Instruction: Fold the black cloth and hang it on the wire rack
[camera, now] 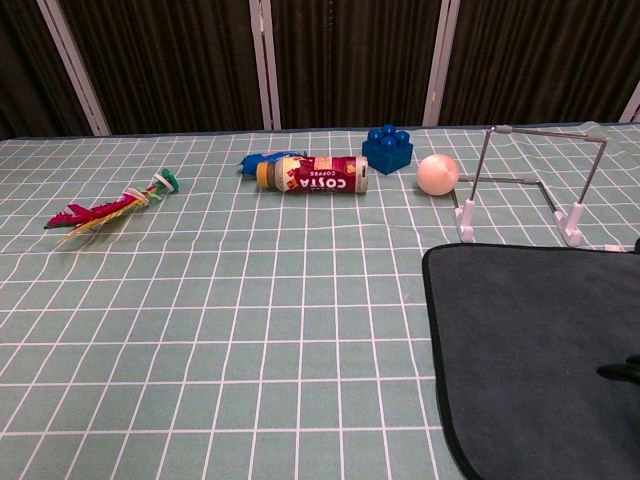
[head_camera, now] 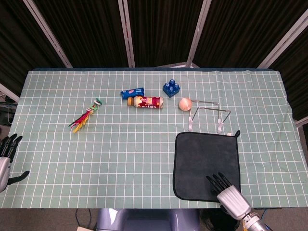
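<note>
Near the front right of the bench [head_camera: 48, 144], the black cloth [head_camera: 204, 161] lies flat and unfolded on the green checked cover. My right hand [head_camera: 227, 192] sits at the cloth's near edge, fingers [head_camera: 216, 181] stretched out and apart over the fabric, gripping nothing; whether they touch it I cannot tell. Just beyond the cloth's far edge stands the wire rack [head_camera: 208, 114], with a pale ball [head_camera: 185, 103] beside its left end. My left hand [head_camera: 6, 156] waits at the far left edge, fingers spread, holding nothing. Further back lie a coffee bottle [head_camera: 145, 102], a blue block [head_camera: 171, 88] and a feathered toy [head_camera: 85, 116].
</note>
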Controlling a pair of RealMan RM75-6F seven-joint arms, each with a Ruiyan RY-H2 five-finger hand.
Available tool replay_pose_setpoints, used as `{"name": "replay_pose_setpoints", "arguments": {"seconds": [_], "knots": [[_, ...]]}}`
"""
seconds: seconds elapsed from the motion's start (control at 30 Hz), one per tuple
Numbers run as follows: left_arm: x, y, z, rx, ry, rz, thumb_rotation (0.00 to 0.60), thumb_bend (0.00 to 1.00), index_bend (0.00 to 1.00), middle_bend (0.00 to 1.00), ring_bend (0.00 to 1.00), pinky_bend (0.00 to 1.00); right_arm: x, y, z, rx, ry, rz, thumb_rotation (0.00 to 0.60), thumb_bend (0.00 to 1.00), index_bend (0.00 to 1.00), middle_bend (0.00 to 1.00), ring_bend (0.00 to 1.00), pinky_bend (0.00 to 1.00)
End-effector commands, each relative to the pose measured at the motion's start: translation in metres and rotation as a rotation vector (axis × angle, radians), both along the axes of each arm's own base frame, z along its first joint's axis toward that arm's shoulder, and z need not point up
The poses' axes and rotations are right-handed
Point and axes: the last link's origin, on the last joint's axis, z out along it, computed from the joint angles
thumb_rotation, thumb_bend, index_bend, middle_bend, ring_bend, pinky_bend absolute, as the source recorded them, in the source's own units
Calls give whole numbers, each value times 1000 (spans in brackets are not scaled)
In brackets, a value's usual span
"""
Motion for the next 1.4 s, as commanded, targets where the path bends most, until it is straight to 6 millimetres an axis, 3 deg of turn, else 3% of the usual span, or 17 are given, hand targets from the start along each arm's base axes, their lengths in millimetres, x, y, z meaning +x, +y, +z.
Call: {"name": "replay_pose_setpoints", "arguments": {"seconds": [0.03,0.5,1.4], "knots": [[0,0,0,0,1,2,600,0,0,0,0,0,0,-1,-1,-1,0,3,600,146,425,0,0,0],[0,0,-1,-2,1,3,600,0,0,0,0,0,-5,0,-8,1,38,21,600,147,430,0,0,0],[-1,1,0,-2,0,4,600,0,0,0,0,0,-4,-2,-7,-15,11,24,600,327,471,0,0,0]]}}
